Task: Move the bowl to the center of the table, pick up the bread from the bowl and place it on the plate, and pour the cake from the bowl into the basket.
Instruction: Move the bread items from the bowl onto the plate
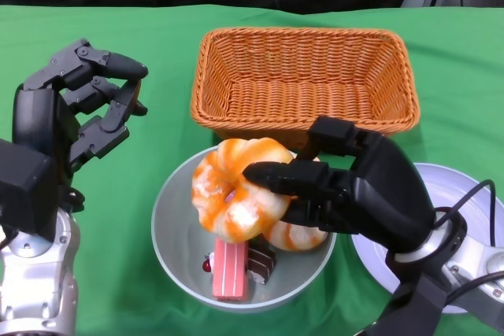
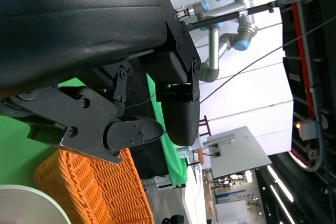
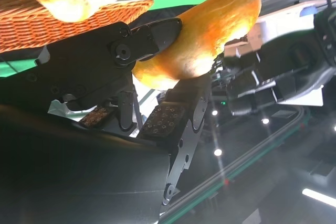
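A grey bowl (image 1: 178, 253) sits on the green table just in front of the wicker basket (image 1: 303, 78). My right hand (image 1: 354, 188) grips an orange-and-white ring-shaped bread (image 1: 236, 188) and holds it above the bowl. The right wrist view shows the bread (image 3: 202, 34) pinched between the black fingers (image 3: 149, 38). A pink cake slice (image 1: 230, 270) and a dark cake piece (image 1: 260, 264) lie in the bowl, beside another orange bread (image 1: 295, 236). The white plate (image 1: 465, 194) lies under my right wrist. My left hand (image 1: 87, 108) hovers left of the bowl, fingers nearly closed, holding nothing.
The basket is empty and stands behind the bowl. Green cloth covers the table (image 1: 157, 37). In the left wrist view a bit of the basket (image 2: 100, 192) and the bowl's rim (image 2: 26, 203) show under my hand.
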Controlling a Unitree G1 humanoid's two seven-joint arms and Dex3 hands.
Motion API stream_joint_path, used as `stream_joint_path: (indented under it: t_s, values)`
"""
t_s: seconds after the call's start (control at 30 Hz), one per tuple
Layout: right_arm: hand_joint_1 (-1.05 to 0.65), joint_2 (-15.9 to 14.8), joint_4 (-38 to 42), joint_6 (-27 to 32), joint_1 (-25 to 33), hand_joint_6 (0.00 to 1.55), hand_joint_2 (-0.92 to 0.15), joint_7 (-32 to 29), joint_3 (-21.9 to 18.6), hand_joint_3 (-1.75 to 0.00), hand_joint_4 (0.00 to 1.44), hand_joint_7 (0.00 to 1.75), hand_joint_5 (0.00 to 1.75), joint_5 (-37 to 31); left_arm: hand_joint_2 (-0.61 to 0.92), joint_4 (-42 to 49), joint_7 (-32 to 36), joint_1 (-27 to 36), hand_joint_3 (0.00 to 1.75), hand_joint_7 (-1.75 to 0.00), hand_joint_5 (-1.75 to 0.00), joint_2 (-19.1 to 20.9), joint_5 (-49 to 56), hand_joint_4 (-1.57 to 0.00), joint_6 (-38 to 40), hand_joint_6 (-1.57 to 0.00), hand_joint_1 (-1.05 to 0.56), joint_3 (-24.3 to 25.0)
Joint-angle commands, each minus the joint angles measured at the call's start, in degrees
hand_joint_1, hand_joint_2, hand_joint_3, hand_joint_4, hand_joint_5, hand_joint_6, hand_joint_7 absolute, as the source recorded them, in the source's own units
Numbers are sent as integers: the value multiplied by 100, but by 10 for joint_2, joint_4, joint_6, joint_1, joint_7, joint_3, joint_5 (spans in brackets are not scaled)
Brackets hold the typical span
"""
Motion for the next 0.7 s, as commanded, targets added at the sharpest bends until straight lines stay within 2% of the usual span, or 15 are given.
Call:
stream_joint_path:
  t_s: [0.03,0.1,0.17,0.37,0.7]
  values:
    - [-25,-18,-44,1,31,111,-92,3,-37,-2,78,21,108,19,80,10,-7,-10,53,-102,-142,12,-7,-78,-6,-84,-13,6]
    - [-24,-22,-64,2,47,93,-92,5,-56,-2,74,56,113,21,80,12,-11,-11,53,-103,-142,13,-11,-78,-5,-84,-11,7]
    - [-25,-24,-80,4,62,88,-91,5,-73,-1,76,69,109,23,80,16,-11,-12,54,-103,-142,14,-10,-78,-4,-83,-12,7]
    - [-25,-25,-114,2,97,90,-92,-5,-124,-1,79,68,103,36,80,28,-9,-14,55,-105,-143,19,-5,-78,-5,-83,-11,7]
    - [-25,-29,-132,14,179,92,-92,-10,-204,-2,78,66,108,57,77,34,-7,-18,58,-106,-141,21,-5,-78,4,-82,-13,9]
